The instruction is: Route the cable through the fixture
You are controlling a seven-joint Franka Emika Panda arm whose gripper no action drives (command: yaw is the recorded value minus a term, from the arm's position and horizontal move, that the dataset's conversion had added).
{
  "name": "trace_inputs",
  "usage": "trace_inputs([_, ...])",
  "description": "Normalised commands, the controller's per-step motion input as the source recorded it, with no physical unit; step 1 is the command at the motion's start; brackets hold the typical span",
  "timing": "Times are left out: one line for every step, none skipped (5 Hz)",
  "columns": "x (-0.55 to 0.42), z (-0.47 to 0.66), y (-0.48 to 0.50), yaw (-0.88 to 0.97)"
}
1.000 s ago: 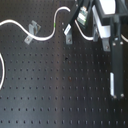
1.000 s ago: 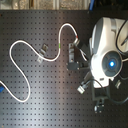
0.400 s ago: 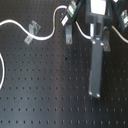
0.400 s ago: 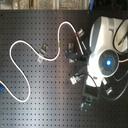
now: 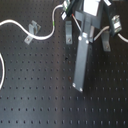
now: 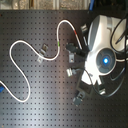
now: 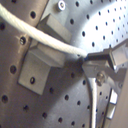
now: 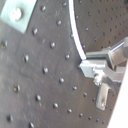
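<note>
- We judge the routing to be midway: in the first wrist view the claw (image 7: 82,59) is clamped on the cable (image 7: 47,41), which lies across a metal bracket (image 7: 42,60).
- Next, we think, the held stretch must be carried on and seated in the next bracket.
- In the second exterior view the cable (image 6: 30,46) snakes over the tabletop (image 6: 45,95) from the second exterior view's left edge, past a bracket (image 6: 42,55), up and over to the claw, green band (image 6: 61,44) on the way.
</note>
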Motion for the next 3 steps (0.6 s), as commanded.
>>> trace_inputs([-0.233, 0.01, -0.314, 0.55])
trace_inputs([-0.265, 0.01, -0.260, 0.46])
trace_inputs([-0.023, 0.00, -0.031, 0.00])
